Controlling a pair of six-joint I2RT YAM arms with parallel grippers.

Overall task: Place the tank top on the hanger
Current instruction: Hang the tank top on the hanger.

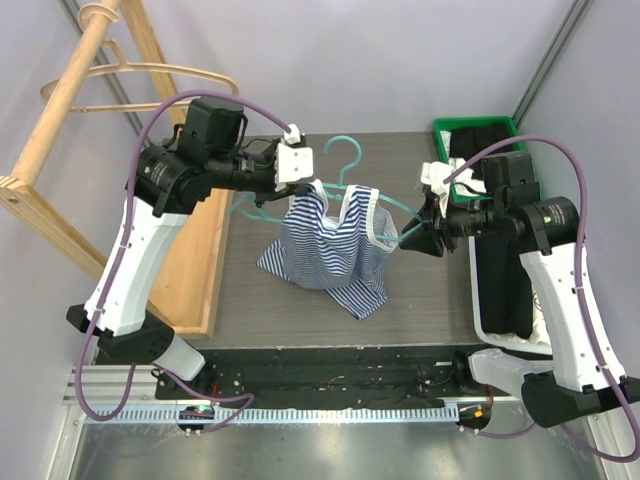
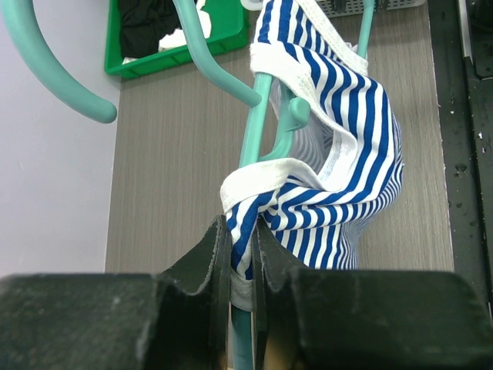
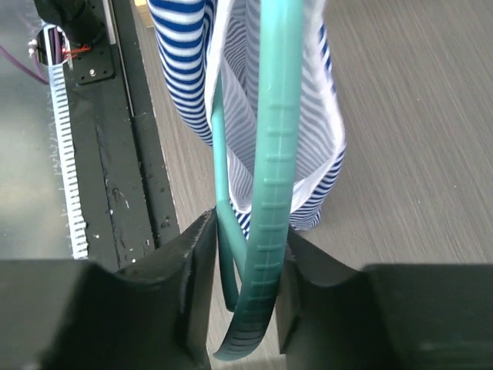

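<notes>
Though unclear overhead, left end effector [image 2: 243, 258] pinches tank top [image 2: 343, 146], right end effector [image 3: 246, 258] loosens around hanger [image 3: 275, 139].

Both arms aloft, facing inward; left hand pinched narrow, right hand partly open.

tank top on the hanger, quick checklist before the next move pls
1. left tool pinching tank top strap against hanger: ok
2. right tool loosened around the hanger's other end: ok
3. strap near right tool looped around the hanger arm: ok
4. strap at left tool seated on its shoulder: cannot tell, fabric is bunched there
5. hanger hook free of fabric: ok
6. hem off the table: cannot tell
</notes>
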